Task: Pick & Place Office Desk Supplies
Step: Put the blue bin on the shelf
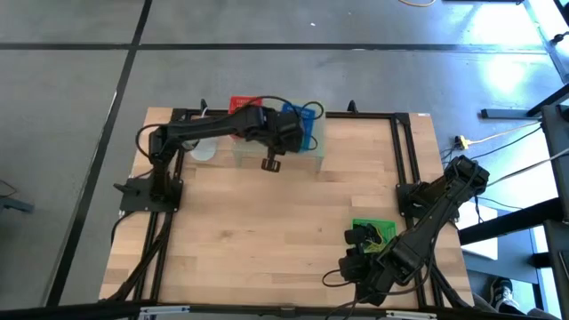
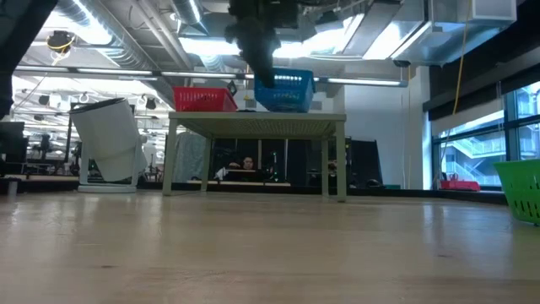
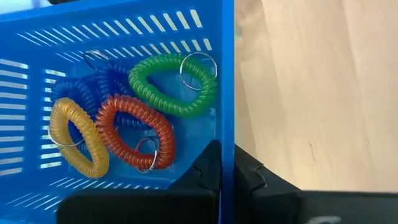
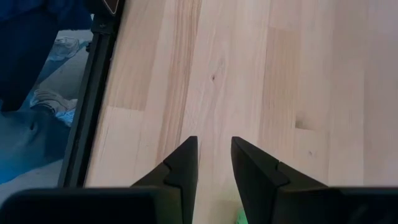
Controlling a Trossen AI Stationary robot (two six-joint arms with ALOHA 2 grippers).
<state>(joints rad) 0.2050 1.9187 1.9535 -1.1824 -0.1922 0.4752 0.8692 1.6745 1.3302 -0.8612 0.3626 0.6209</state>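
Gripping the rim wall of the blue basket (image 3: 124,37) with fingers closed tight on the thin plastic edge, left gripper (image 3: 225,168) up on the pale green perforated stand (image 2: 253,122) at the far side of the table (image 1: 267,222). Just ahead of the closed fingertips, inside the basket: green coil loop (image 3: 171,84) with a silvery key ring, red coil loop (image 3: 134,130) touching it on the near side, yellow coil loop (image 3: 78,137) beside the red one, dark blue coil loops (image 3: 93,84) tucked behind all three. Beyond the gripped wall, on the outer side of the fingers, bare wood only. Beside the blue basket on the same stand, farther from the gripper, red basket (image 2: 204,99); white bin (image 2: 110,143) farther off again. Waiting at the near right corner of the table, right gripper (image 4: 213,158) pointing down at bare wood, fingers partly apart with a narrow gap, nothing between them; green basket (image 1: 373,229) just beside that gripper, a sliver of green showing under its fingers. Past the table edge near the right arm, blue fabric and a shoe of a person (image 4: 37,93).
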